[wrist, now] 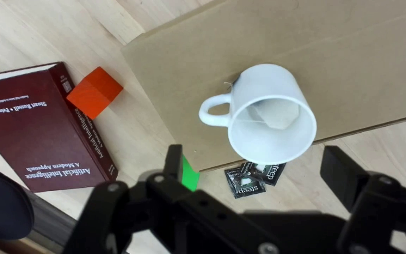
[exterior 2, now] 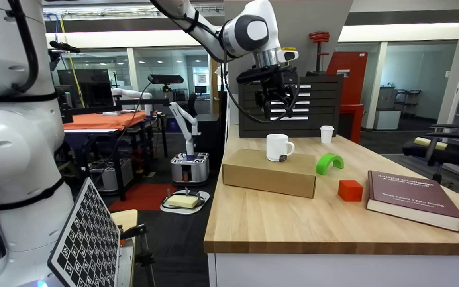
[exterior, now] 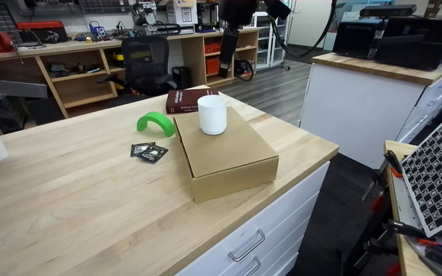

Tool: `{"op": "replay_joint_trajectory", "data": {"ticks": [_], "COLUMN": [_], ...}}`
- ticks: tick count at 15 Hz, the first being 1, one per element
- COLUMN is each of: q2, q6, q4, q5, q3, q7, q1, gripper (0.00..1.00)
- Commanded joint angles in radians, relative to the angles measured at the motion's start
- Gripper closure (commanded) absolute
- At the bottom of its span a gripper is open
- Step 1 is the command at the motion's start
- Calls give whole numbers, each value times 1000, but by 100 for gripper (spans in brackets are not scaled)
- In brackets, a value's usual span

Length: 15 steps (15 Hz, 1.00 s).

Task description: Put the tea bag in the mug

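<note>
The white mug (exterior: 212, 115) stands upright on a brown cardboard box (exterior: 232, 153). Its handle shows in an exterior view (exterior 2: 278, 147) and in the wrist view (wrist: 266, 83). The pale tea bag (wrist: 278, 113) lies inside the mug against the inner wall, its string running toward the rim on the handle side. A small dark tag (exterior 2: 283, 158) hangs low outside the mug, by the handle. My gripper (wrist: 253, 162) is open with nothing between its fingers. It hovers well above the mug and apart from it in an exterior view (exterior 2: 278, 111).
Black tea packets (exterior: 150, 152) lie on the wooden table beside the box. A green arch (exterior: 155, 122), an orange-red cube (exterior 2: 350, 190) and a thick maroon book (exterior 2: 412, 195) are near the box. A white lidded paper cup (exterior 2: 326, 134) stands farther off.
</note>
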Motion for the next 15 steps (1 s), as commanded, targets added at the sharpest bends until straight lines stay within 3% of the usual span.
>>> {"op": "replay_joint_trajectory", "data": {"ticks": [1, 15], "q2": [-29, -12], "q6": [4, -4], "q4": [-6, 4], "q5": [15, 6], "q3": [-8, -7], "q7": [13, 1], "q1": [-3, 2], "gripper": [0, 0]}}
